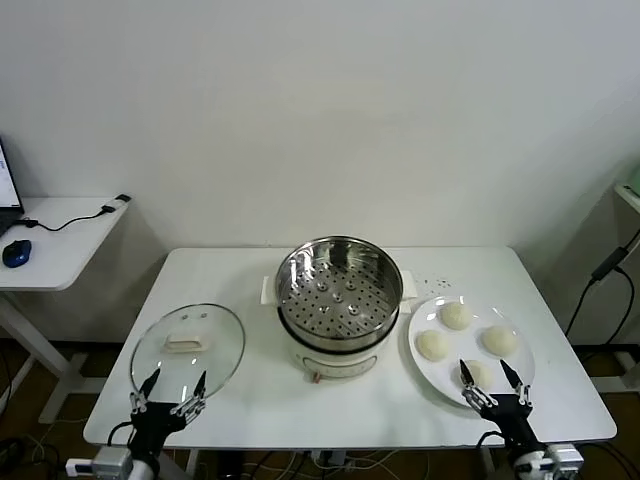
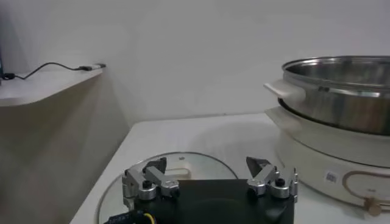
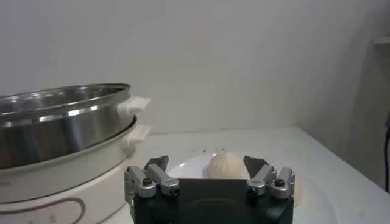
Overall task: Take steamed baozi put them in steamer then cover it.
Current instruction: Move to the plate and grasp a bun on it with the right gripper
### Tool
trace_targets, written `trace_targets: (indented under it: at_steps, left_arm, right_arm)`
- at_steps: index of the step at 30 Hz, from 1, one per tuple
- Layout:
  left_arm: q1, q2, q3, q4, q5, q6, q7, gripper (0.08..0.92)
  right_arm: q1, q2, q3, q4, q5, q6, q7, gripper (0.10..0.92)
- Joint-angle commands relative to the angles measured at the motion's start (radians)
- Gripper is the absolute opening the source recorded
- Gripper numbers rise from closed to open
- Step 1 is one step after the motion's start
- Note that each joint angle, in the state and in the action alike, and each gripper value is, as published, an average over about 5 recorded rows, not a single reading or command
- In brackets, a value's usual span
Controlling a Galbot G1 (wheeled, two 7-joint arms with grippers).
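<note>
The steel steamer stands empty on its white pot base at the table's middle; it also shows in the left wrist view and the right wrist view. Several cream-white baozi lie on a white plate to its right. The glass cover with a white handle lies flat at the left. My left gripper is open at the cover's near edge. My right gripper is open at the plate's near edge, well above the nearest baozi; another bun shows ahead of it.
A side desk with a blue mouse and a cable stands at the far left. A black cable hangs at the right. The white wall is close behind the table.
</note>
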Motion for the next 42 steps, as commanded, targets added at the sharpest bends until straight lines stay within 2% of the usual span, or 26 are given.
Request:
trace_targets:
  at_steps: [1, 7, 12, 17, 23, 28, 34, 38, 42]
  left_arm:
    - [0.005, 0.0, 0.004, -0.003, 0.01, -0.002, 0.001, 0.823]
    - [0.009, -0.006, 0.006, -0.011, 0.012, -0.005, -0.002, 0.823]
    - [0.013, -0.008, 0.0, -0.018, 0.014, -0.012, -0.01, 0.823]
    - [0.017, -0.01, -0.001, -0.025, 0.015, -0.018, -0.016, 0.823]
    - [0.017, -0.009, 0.001, -0.033, 0.016, -0.02, -0.017, 0.823]
    - [0.028, -0.01, 0.002, -0.035, 0.018, -0.021, -0.017, 0.823]
    - [0.046, -0.017, 0.001, -0.034, 0.024, -0.028, -0.019, 0.823]
    - [0.056, -0.023, -0.001, -0.037, 0.027, -0.032, -0.022, 0.823]
    - [0.063, -0.025, -0.005, -0.039, 0.03, -0.034, -0.023, 0.823]
  right_arm:
    - [0.172, -0.087, 0.079, -0.006, -0.081, -0.126, -0.041, 0.823]
    - [0.371, -0.279, 0.052, -0.064, -0.189, -0.242, -0.17, 0.823]
    - [0.517, -0.445, 0.004, -0.138, -0.388, -0.334, -0.413, 0.823]
    - [0.65, -0.575, -0.083, -0.227, -0.646, -0.272, -0.744, 0.823]
    - [0.835, -0.677, -0.267, -0.365, -0.808, -0.165, -0.971, 0.823]
    - [1.009, -0.708, -0.486, -0.482, -0.891, -0.104, -1.049, 0.823]
    - [1.195, -0.697, -0.752, -0.616, -0.901, -0.032, -1.136, 0.823]
    - [1.254, -0.642, -0.848, -0.709, -0.907, 0.013, -1.157, 0.823]
    - [1.28, -0.54, -0.824, -0.838, -0.955, 0.133, -1.159, 0.823]
